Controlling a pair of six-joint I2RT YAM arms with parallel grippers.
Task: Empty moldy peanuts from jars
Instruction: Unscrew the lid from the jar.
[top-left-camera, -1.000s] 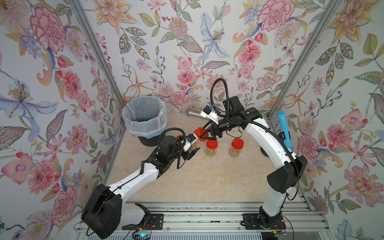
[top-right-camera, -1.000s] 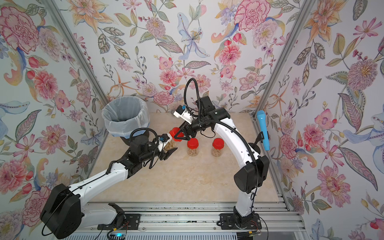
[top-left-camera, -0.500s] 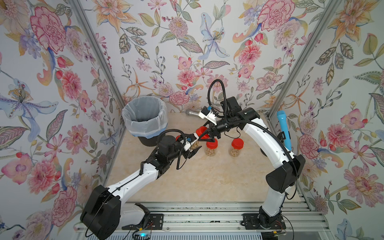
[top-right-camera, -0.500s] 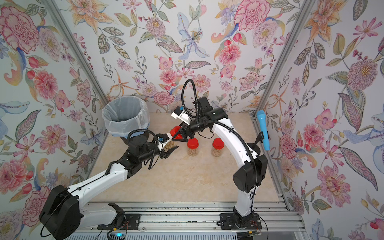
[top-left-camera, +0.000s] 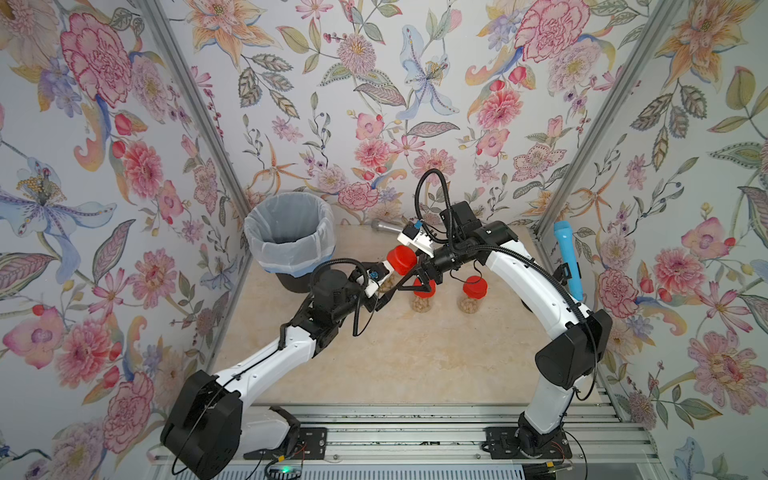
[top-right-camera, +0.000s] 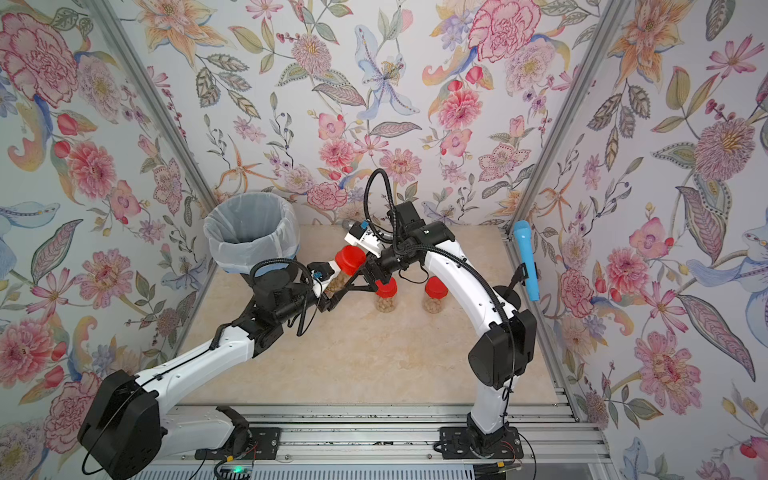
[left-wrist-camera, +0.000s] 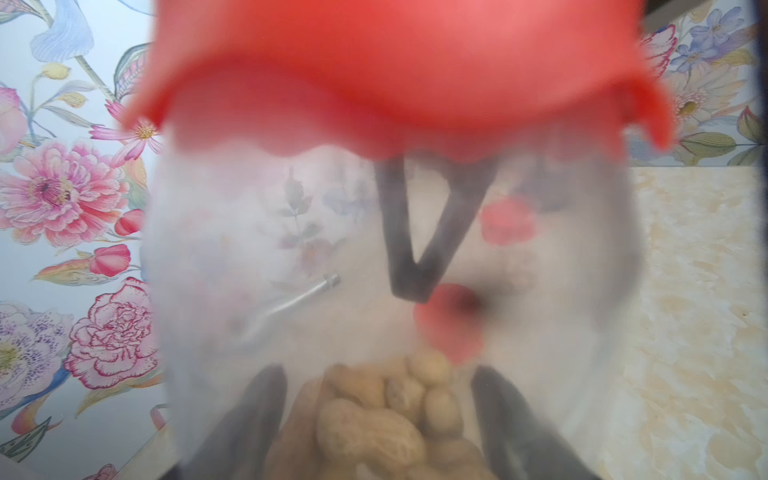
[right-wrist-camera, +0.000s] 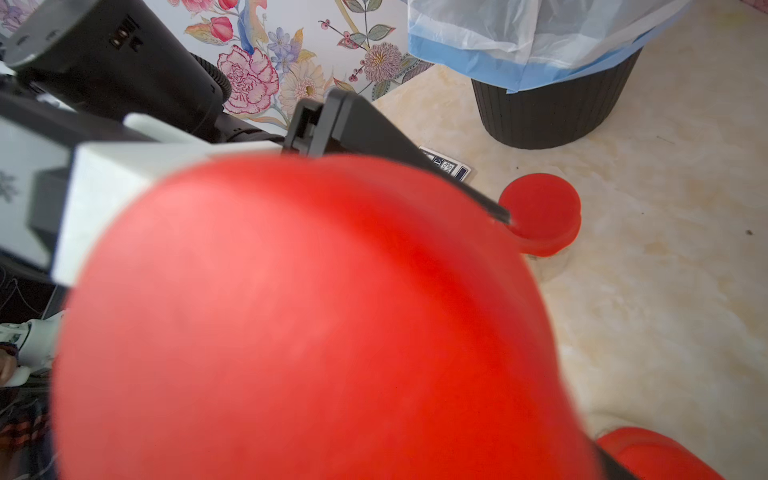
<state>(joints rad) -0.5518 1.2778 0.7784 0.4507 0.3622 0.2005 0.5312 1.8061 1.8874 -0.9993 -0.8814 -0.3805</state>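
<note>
Currently, held jar (top-left-camera: 388, 283): clear, off the table (top-left-camera: 415, 361) beside the bin, peanuts (left-wrist-camera: 374, 424) heaped at its bottom, red lid (top-left-camera: 402, 259) on.
Left gripper (top-left-camera: 384, 287): clamped on the jar's body.
Right gripper (top-left-camera: 409, 271): fingers spread apart around the lid.
Table jars (top-left-camera: 423, 300) (top-left-camera: 471, 298): three, upright, red-lidded, two holding peanuts.
Bin (top-left-camera: 291, 257): black, lined with a white bag.
</note>
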